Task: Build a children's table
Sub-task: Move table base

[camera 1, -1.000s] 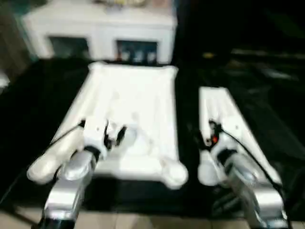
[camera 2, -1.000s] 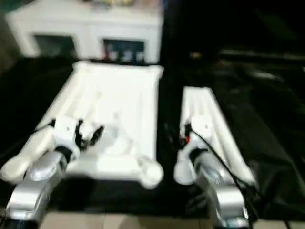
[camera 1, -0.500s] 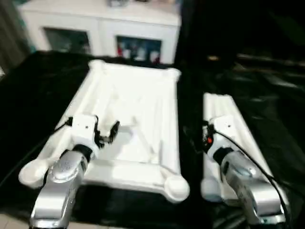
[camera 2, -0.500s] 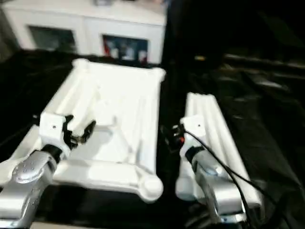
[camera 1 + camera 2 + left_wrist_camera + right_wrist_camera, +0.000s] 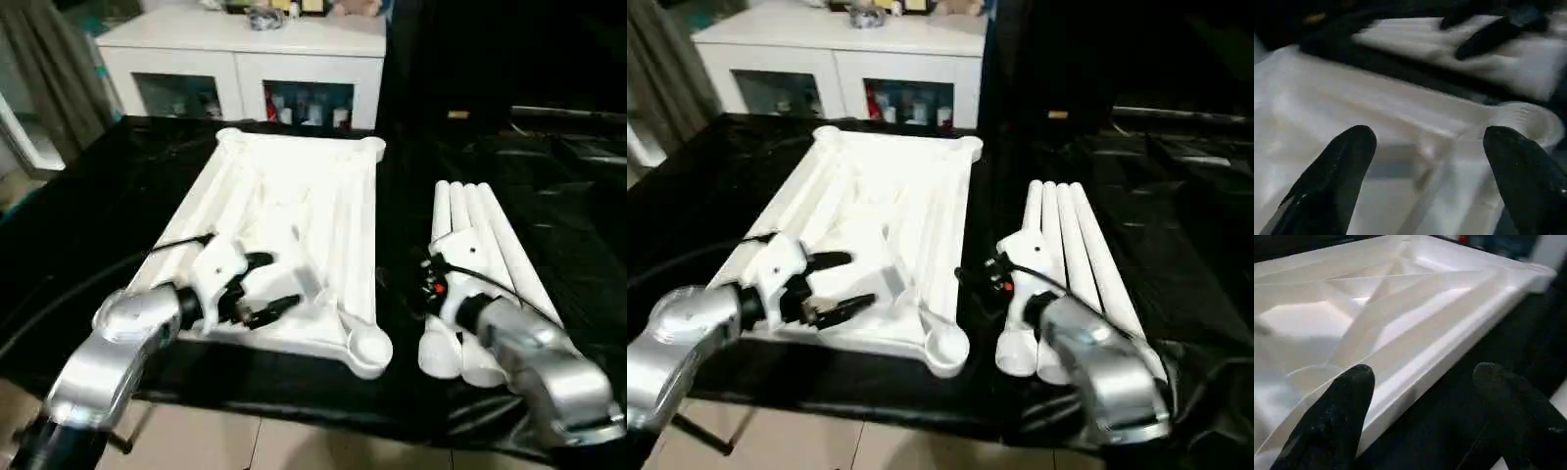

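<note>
Left gripper, head view: fingers spread, holding nothing, hovering over the near end of the inverted table top on the black cloth. Right gripper also spread and empty, in the gap between top and four legs lying together just beside it.

Left wrist view: fingers apart; ribbed underside beneath, corner socket just past one fingertip.

Right wrist view: fingers apart, table top's edge ahead, untouched.
</note>
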